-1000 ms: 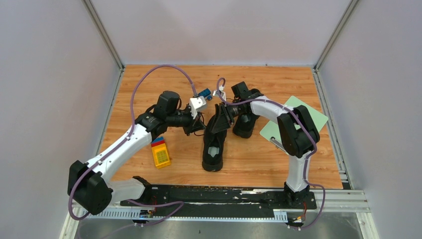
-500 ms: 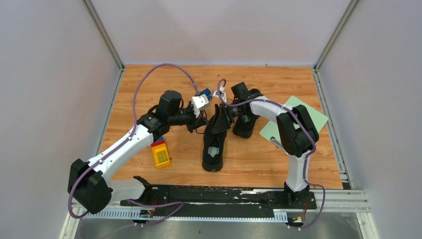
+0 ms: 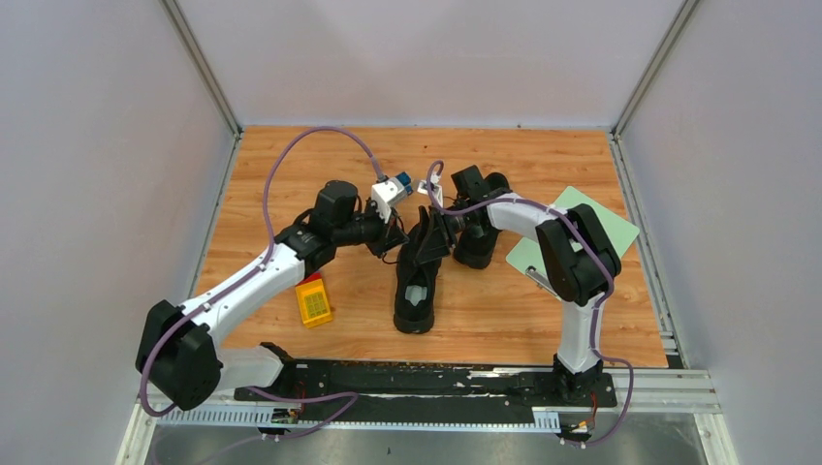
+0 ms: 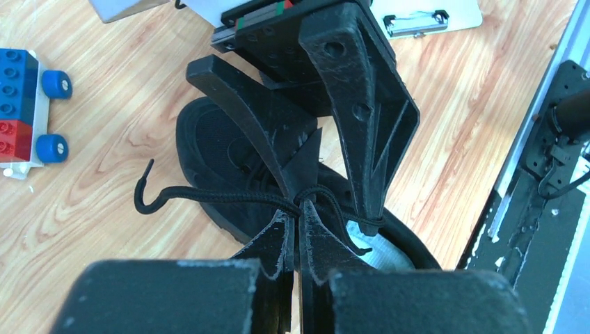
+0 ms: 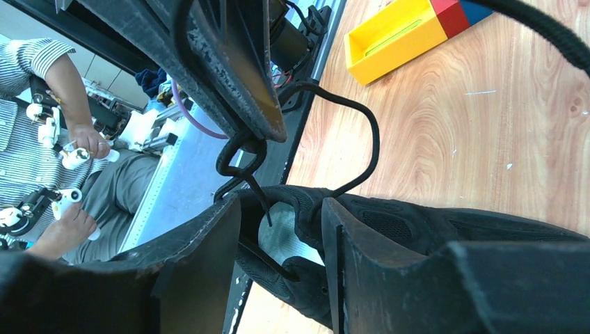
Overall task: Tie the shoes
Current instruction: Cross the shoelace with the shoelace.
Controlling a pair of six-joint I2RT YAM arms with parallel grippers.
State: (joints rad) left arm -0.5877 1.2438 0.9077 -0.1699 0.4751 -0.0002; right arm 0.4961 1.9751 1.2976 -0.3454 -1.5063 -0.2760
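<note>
"Where the near shoe [image 3: 415, 291] lay on the worktop [image 3: 291, 165], we saw its heel toward the near edge and its toe pointing away, so its long axis ran near to far. Agreed?"

"Agreed. Over its lacing, the left fingers [image 4: 278, 240] were pressed together on the lace [image 4: 209, 197], pinching it just above the tongue."

"And the right gripper [image 5: 280, 216]?"

"Its fingers stood apart and clamped on nothing. They straddled the loop of lace that hung from the left pinch. We judged the right arm the better placed for the next move. The loop already lay between its fingers, on the side of the shoe's opening, so closing there looked like the next step."

"Farther off?"

"The second shoe [image 3: 477, 242] sat just beyond and to the right. We could not make out its laces under the right arm."
</note>
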